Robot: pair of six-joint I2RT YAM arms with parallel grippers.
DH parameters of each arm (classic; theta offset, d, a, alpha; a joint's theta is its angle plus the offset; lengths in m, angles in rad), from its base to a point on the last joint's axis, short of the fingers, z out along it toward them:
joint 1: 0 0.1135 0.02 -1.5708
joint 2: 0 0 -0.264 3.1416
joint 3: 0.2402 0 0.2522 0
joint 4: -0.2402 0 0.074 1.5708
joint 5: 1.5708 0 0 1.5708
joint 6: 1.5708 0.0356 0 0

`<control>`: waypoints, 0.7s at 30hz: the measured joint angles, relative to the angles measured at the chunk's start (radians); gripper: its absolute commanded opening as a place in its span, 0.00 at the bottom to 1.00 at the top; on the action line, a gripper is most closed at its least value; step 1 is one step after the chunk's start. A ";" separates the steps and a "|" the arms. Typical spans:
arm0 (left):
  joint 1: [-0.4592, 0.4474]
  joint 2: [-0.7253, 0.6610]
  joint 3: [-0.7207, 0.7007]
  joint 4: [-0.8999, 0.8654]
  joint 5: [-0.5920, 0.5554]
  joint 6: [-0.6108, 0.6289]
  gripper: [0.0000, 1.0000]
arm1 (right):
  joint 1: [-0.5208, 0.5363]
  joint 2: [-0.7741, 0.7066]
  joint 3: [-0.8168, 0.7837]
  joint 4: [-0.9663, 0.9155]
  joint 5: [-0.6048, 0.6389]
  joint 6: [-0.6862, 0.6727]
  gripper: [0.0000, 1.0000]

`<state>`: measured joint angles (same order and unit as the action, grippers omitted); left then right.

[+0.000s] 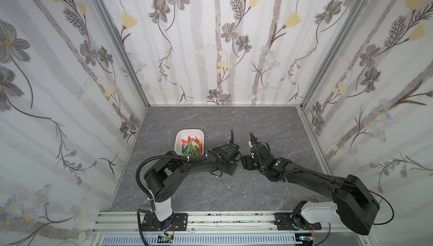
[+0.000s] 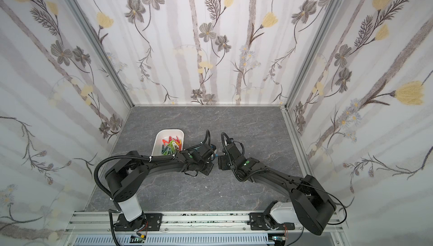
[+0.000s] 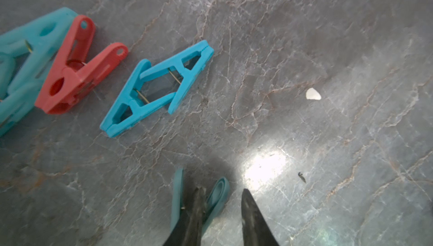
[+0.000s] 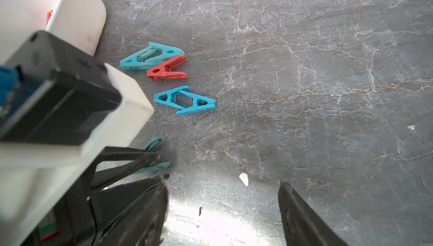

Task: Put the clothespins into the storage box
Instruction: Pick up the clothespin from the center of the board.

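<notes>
The box [image 1: 189, 130] stands on the bench [image 1: 257, 127] just beyond the left arm [image 1: 187, 162] and holds a heap of pins [image 1: 192, 146]. Three more lie on the bench near the box: a teal pin [image 4: 152, 57] touching a red pin [image 4: 167, 69], and a blue pin [image 4: 185, 100] just beside them. A fourth, the near pin [image 3: 177, 193], lies at the left hand [image 3: 225, 194].

The left hand is partly spread. Bare bench is seen between its fingers [image 3: 194, 216], and the near pin sits around or behind one finger, not in the gap. The right hand [image 4: 223, 181] is spread wide and holds nothing.

The step in hand is judged to be the pick of the near pin. The hand should be shifted until the pin body is centred in the gap, then pressed together across the flat sides close to the spring, not on the legs. The pin should be lifted above the box wall before release.

Whether the finger passes between the pin's legs cannot be told, as the pin is cut off by the finger and the frame edge. In both top views the loose pins are hidden under the wrists, and the near end of the box is covered by the left arm. The count in the box cannot be made out.
</notes>
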<state>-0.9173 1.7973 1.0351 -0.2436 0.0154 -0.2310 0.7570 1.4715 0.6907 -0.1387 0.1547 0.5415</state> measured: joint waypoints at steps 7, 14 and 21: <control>-0.002 0.022 0.000 0.001 -0.026 0.028 0.09 | 0.000 0.000 0.000 0.000 0.000 0.000 0.75; -0.002 -0.022 -0.001 -0.019 -0.039 0.043 0.01 | 0.000 -0.013 0.000 -0.002 0.000 0.000 0.75; 0.123 -0.285 -0.030 -0.010 -0.041 0.002 0.01 | 0.013 -0.003 0.032 -0.006 0.001 0.001 0.75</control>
<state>-0.7944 1.5120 1.0054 -0.2539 -0.0254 -0.2295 0.7704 1.4685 0.7223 -0.1448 0.1555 0.5423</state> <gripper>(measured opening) 0.052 0.753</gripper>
